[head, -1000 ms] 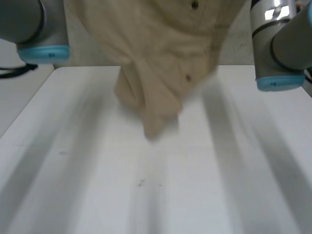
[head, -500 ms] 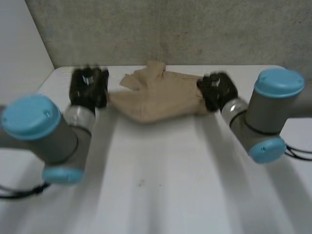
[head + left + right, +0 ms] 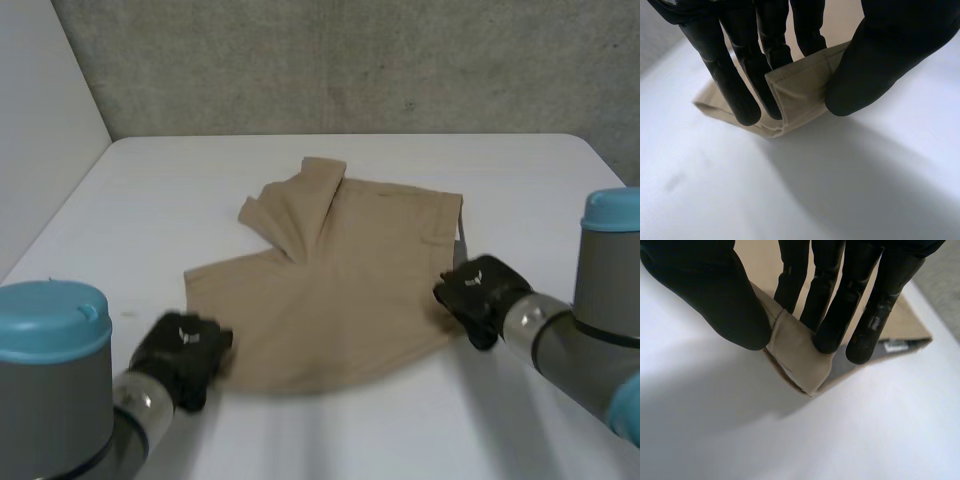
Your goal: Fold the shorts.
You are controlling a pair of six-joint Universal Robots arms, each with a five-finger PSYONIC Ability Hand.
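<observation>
Shorts (image 3: pixel 330 290) lie spread on the white counter (image 3: pixel 400 430); I see the left robot hand (image 3: pixel 182 355) pinching their near left corner, the right robot hand (image 3: pixel 480 295) pinching the right corner.

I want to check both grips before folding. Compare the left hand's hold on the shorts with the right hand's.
The left hand holds the shorts at their near left corner; the right hand holds their right edge. In the left hand the cloth lies flat, its stitched hem showing; in the right hand it bunches into a rounded fold. Both pinch the cloth between thumb and fingers, low over the table.
</observation>
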